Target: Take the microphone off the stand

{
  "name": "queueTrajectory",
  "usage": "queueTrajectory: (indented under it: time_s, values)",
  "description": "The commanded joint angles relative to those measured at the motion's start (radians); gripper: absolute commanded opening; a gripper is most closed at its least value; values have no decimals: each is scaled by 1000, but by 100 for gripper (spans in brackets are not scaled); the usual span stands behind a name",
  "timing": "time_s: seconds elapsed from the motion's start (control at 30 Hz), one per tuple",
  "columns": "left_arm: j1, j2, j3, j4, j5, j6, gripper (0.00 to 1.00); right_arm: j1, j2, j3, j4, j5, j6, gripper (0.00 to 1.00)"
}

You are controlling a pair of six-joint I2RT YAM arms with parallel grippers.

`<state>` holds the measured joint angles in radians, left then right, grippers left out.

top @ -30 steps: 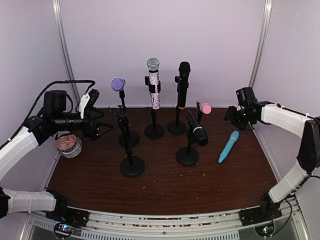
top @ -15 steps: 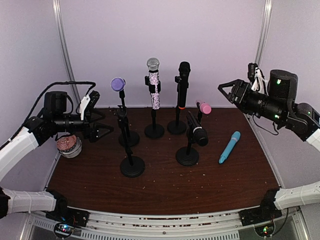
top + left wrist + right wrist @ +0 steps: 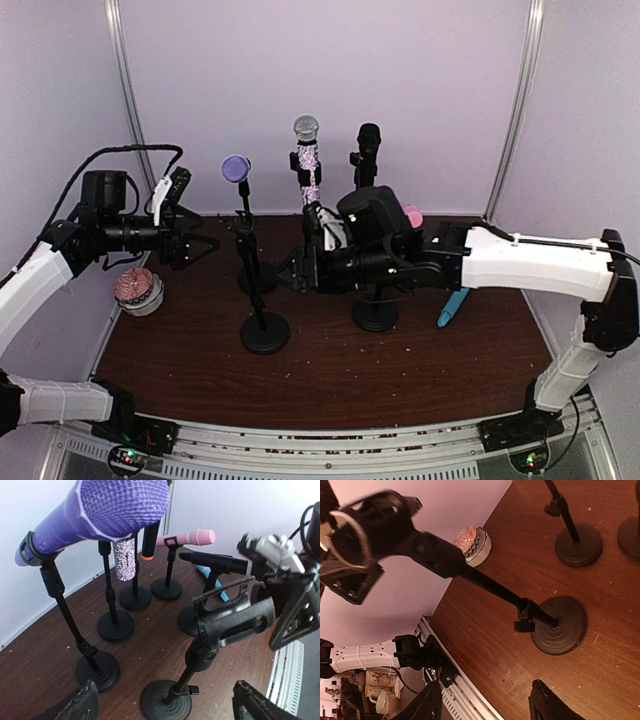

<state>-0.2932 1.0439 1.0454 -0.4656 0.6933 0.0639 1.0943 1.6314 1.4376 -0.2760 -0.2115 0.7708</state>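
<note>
A purple plastic microphone with a mesh head (image 3: 100, 505), the likeliest target, sits clipped by its tail atop a thin black metal stand (image 3: 97, 669). It stands at about 10 o'clock on the dark wood-grain table (image 3: 330, 385).

The left gripper (image 3: 200, 243), jaws spread wide and empty, hovers near the stand. In the overhead view the microphone is up at its 1 o'clock, and it fills the top of that wrist's camera view. The right gripper (image 3: 298, 272), fingers parted on nothing, hangs by an empty black clip stand (image 3: 265, 330), with the microphone at its 11 o'clock.

The microphone is probably light and rigid, with a smooth, slippery barrel and mesh that dents easily. The best hold is likely the barrel just ahead of the clip, drawn out along its own axis, since the slight stand could tip.
</note>
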Motion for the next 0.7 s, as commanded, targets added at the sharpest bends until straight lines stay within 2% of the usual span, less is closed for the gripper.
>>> queueTrajectory:
  time_s: [0.0,0.1,0.2,0.27,0.53,0.67]
  values:
    - [17,7,38,-15,47,-23,95,-2,83,1,143,-152,88,60]
    - [16,8,37,-13,54,-12,95,-13,158,-9,213,-245,149,60]
    - [16,8,40,-13,54,0,95,-36,212,-76,428,-345,293,60]
    - [16,7,43,-13,60,7,95,-51,244,-102,482,-365,355,58]
    - [17,6,53,-13,68,17,94,-63,310,-73,483,-309,382,56]
    - [17,3,48,-14,71,19,94,-66,359,-45,496,-293,401,49]
